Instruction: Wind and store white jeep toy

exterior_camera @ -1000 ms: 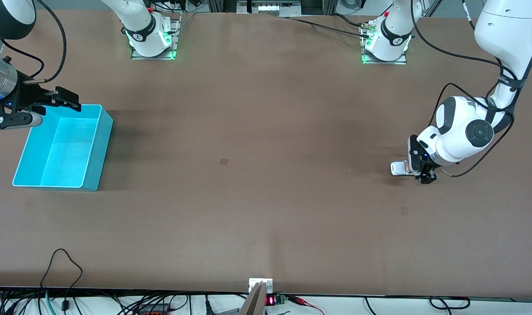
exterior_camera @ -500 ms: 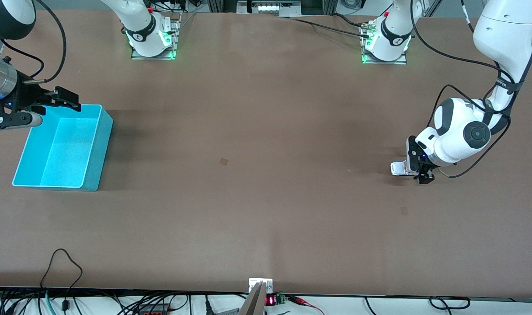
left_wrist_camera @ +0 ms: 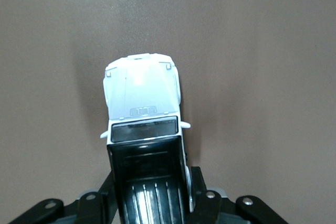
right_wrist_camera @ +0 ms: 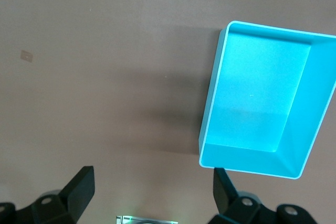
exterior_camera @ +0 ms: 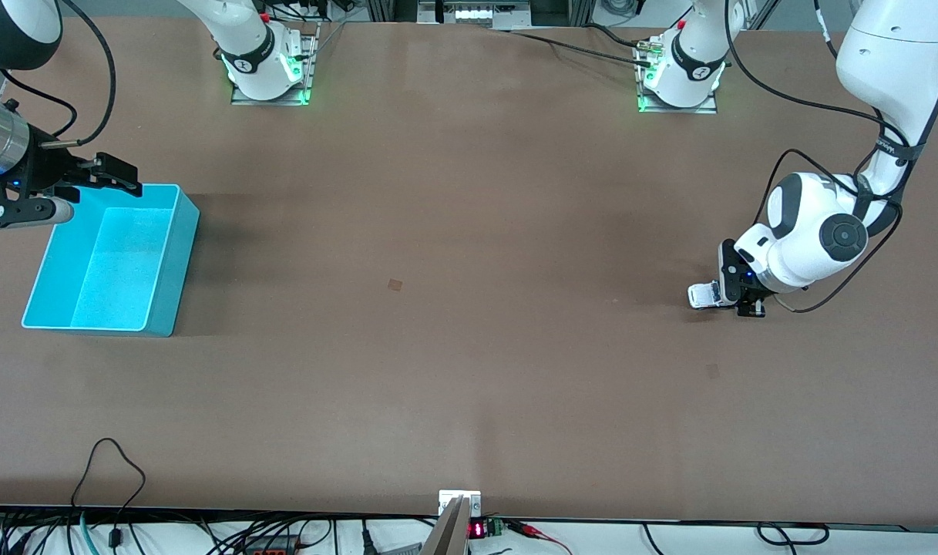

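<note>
So the left gripper (exterior_camera: 748,302) is down at table level near the left arm's end of the table, clamped on the back half of the white jeep toy (exterior_camera: 703,296), roughly 3 o'clock from the table's middle in the front view. In the left wrist view the fingers (left_wrist_camera: 195,192) sit tight against the sides of the black roof section while the white hood of the jeep (left_wrist_camera: 140,92) sticks out at 12 o'clock, wheels apparently on the table (exterior_camera: 469,347). The right gripper (exterior_camera: 64,193) waits with its jaws spread wide, holding nothing, over the farther end of the turquoise bin (exterior_camera: 177,254), which sits way over at 9 o'clock, well apart from the car. My guess at the risks: the grip only covers the rear of a smooth little body, so if the arm drags it backward to wind the motor, the car could twist or squirt out of the pads. Too little downward pressure and the wheels just skid instead of winding; too much and it jams. Then if it's let go wound up and pointed badly, it could run past the bin or off the table edge.
</note>
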`<action>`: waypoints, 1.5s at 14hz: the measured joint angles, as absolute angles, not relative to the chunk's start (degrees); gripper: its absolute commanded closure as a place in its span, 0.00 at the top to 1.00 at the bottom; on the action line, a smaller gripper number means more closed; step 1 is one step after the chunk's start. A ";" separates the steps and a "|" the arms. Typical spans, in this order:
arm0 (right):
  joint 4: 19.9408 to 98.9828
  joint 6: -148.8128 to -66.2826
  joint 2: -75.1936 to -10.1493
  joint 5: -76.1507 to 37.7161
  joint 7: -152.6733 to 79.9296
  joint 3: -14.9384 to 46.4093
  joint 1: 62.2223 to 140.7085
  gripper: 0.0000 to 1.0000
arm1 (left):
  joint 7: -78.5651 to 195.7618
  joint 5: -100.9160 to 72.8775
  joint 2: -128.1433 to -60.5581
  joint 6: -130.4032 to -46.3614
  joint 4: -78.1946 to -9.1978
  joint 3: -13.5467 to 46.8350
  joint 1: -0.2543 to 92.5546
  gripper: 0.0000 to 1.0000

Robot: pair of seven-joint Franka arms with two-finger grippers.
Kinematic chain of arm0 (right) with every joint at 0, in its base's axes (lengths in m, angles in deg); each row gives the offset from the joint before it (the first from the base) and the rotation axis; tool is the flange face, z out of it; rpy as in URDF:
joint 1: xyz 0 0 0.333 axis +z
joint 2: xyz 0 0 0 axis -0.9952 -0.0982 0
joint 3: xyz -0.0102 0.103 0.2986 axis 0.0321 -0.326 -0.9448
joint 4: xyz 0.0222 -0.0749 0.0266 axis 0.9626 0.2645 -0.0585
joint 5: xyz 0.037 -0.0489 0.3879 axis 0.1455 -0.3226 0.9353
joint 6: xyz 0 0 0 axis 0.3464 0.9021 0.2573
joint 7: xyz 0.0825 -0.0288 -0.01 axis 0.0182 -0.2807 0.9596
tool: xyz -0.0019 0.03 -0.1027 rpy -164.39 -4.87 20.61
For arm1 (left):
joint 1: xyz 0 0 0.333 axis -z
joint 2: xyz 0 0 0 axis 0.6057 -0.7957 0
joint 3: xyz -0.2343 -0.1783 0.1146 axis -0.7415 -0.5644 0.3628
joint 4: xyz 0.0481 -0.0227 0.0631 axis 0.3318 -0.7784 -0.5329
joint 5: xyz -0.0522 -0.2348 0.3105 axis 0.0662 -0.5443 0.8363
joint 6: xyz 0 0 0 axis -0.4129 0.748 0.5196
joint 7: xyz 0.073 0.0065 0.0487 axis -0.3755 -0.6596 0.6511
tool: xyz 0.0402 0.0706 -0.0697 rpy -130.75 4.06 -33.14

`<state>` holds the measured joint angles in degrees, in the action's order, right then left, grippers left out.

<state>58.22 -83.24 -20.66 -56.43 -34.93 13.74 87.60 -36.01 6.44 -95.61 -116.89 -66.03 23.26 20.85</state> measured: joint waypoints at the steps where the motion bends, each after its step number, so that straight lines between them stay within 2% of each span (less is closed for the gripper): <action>1: 58.22 -83.24 -20.66 -56.43 -34.93 13.75 87.60 1.00 | -36.01 6.44 -95.61 -116.89 -66.03 23.26 20.84 0.49; 12: 58.22 -83.08 -20.67 -56.43 -34.93 13.76 87.60 1.00 | -36.04 6.48 -95.61 -116.89 -66.03 23.24 20.86 0.33; 17: 58.22 -83.06 -20.67 -56.43 -34.93 13.76 87.60 1.00 | -36.05 6.48 -95.61 -116.89 -66.03 23.24 20.86 0.34; 21: 58.22 -83.06 -20.67 -56.43 -34.93 13.76 87.60 1.00 | -36.07 6.50 -95.62 -116.90 -66.03 23.24 20.86 0.21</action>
<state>58.22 -83.06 -20.67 -56.43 -34.93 13.76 87.60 -36.07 6.50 -95.62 -116.90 -66.03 23.24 20.86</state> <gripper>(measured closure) 0.000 0.436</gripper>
